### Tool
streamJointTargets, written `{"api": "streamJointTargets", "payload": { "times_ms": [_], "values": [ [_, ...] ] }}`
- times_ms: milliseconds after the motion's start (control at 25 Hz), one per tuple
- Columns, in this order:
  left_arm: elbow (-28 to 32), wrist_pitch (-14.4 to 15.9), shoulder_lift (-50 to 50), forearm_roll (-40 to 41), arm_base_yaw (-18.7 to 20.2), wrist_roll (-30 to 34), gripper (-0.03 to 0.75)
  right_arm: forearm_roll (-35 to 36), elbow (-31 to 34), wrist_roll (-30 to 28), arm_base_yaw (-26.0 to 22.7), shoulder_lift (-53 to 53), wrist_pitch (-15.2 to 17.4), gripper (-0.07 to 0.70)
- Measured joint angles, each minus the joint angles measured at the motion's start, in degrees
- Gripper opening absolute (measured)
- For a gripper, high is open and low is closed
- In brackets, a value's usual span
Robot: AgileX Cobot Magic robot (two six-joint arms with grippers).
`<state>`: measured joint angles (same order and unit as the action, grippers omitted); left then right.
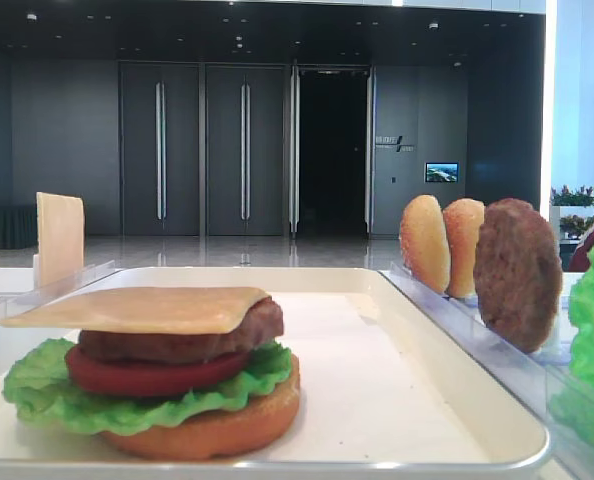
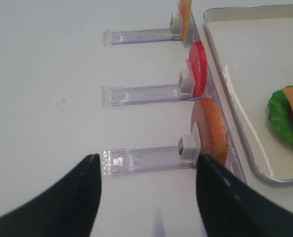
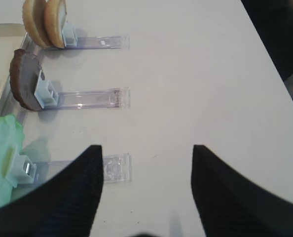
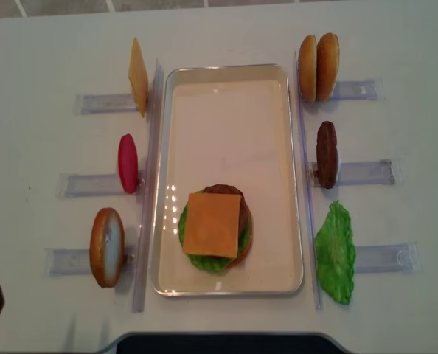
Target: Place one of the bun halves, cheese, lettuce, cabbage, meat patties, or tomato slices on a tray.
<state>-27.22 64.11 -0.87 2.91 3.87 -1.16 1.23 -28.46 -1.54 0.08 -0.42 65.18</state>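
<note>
In the white tray stands a stack of bun half, lettuce, tomato slice and meat patty, with the square cheese flat on top. My left gripper is open and holds nothing. It hangs over the table left of the tray, by the rack holding a bun half. My right gripper is open and holds nothing. It hangs over the bare table right of the racks with a meat patty and lettuce.
Clear racks flank the tray. On the left they hold a second cheese slice, a tomato slice and a bun half. On the right they hold two bun halves, a patty and lettuce.
</note>
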Motion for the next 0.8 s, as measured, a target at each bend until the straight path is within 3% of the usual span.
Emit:
{"api": "streamJointTargets", "payload": {
  "times_ms": [800],
  "values": [
    [0.07,-0.25,0.00,-1.56,0.00,2.20,0.370,0.00,0.00,0.00,0.00,0.00,0.00,0.412]
  ]
}}
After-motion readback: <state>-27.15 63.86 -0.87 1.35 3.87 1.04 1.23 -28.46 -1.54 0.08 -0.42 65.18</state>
